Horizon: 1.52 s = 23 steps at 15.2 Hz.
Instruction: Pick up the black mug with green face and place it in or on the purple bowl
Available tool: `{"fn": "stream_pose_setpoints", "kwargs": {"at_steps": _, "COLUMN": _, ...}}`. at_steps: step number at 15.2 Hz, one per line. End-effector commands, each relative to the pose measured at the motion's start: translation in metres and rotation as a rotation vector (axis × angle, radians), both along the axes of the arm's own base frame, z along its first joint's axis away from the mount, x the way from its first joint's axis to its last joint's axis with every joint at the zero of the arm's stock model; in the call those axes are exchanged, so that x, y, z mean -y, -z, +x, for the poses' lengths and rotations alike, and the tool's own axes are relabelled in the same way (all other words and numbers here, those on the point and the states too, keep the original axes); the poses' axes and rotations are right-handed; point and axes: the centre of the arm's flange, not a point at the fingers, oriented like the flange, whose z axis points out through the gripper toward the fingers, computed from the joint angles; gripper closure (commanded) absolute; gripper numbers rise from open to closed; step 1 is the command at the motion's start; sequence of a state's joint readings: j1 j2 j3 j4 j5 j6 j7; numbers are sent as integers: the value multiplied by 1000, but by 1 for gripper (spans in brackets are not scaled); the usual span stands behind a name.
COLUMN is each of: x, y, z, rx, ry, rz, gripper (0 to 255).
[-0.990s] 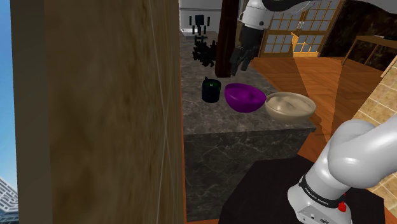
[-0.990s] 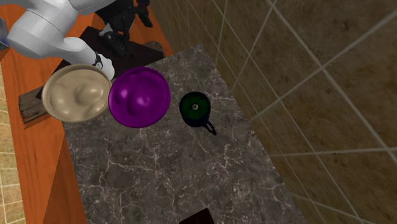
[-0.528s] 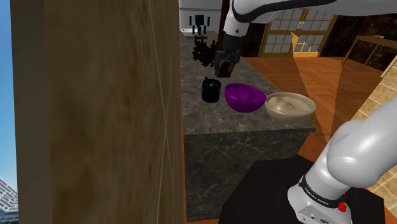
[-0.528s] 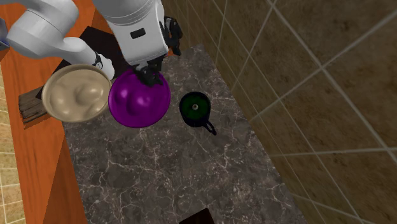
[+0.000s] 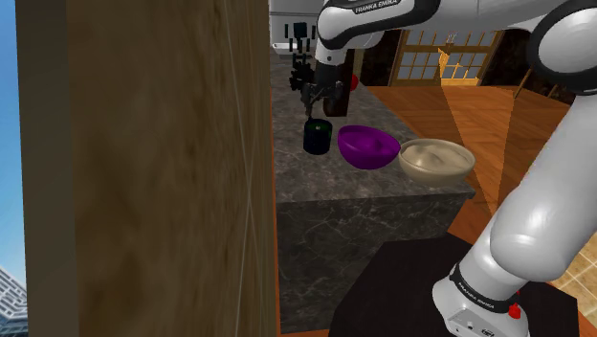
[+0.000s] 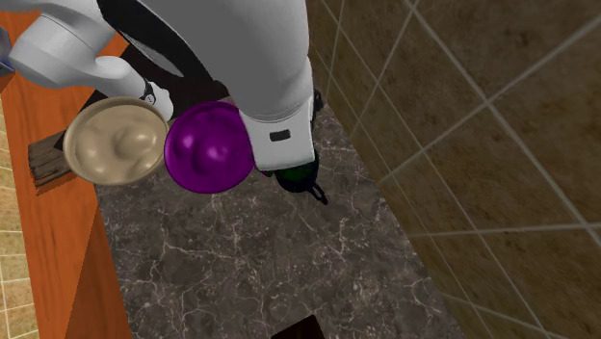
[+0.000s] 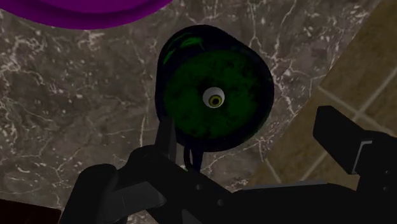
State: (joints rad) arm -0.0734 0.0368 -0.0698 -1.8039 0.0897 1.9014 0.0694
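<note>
**While the open gripper hangs over the mug, I count one mug and two bowls**

Starting from the near end of the shoulder view, I see the black box stand [image 5: 402, 287] under the arm's white base. A tall, brown tiled wall [image 5: 143, 172] fills that view's left. Beyond them is a stone counter [image 6: 260, 260], dark grey with pale veins like marble, over an orange wooden floor [image 5: 478, 105]. The brown tiled wall [image 6: 462, 116] runs along the counter's far side in the second exterior view.

I count three vessels on the counter, in a row. The beige bowl [image 5: 436, 158] is round and shallow, with a lumpy inside. Next to it sits the purple bowl [image 5: 367, 146], glossy and rounded. The black mug [image 5: 317, 137] stands upright on the stone just beside the purple bowl, on the shoulder view's left of it. Its inside is mottled green, with one pale eye-like dot [image 7: 215, 99].

The gripper [image 7: 242, 146] hangs above the mug with its two black fingers [image 7: 356, 146] spread apart, clasping nothing. Farther back, lattice windows [image 5: 431, 53] close the room.
</note>
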Motion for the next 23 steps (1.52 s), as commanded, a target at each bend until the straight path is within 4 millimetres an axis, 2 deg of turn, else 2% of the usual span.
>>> {"fn": "stream_pose_setpoints", "kwargs": {"at_steps": 1, "x": 16, "y": 11, "z": 24, "rx": -9, "ry": 37, "rz": 0, "gripper": 0}}
{"fn": "stream_pose_setpoints", "kwargs": {"at_steps": 6, "x": 46, "y": 39, "z": 73, "rx": -30, "ry": 121, "rz": 0, "gripper": 0}}
{"fn": "stream_pose_setpoints", "kwargs": {"at_steps": 14, "x": 43, "y": 79, "z": 74, "rx": -31, "ry": 121, "rz": 0, "gripper": 0}}
{"fn": "stream_pose_setpoints", "kwargs": {"at_steps": 21, "x": 43, "y": 79, "z": 75, "rx": -31, "ry": 121, "rz": 0, "gripper": 0}}
{"fn": "stream_pose_setpoints", "kwargs": {"at_steps": 22, "x": 43, "y": 79, "z": 75, "rx": -31, "ry": 121, "rz": 0, "gripper": 255}}
{"fn": "stream_pose_setpoints", "kwargs": {"at_steps": 23, "x": 43, "y": 79, "z": 75, "rx": -31, "ry": 121, "rz": 0, "gripper": 255}}
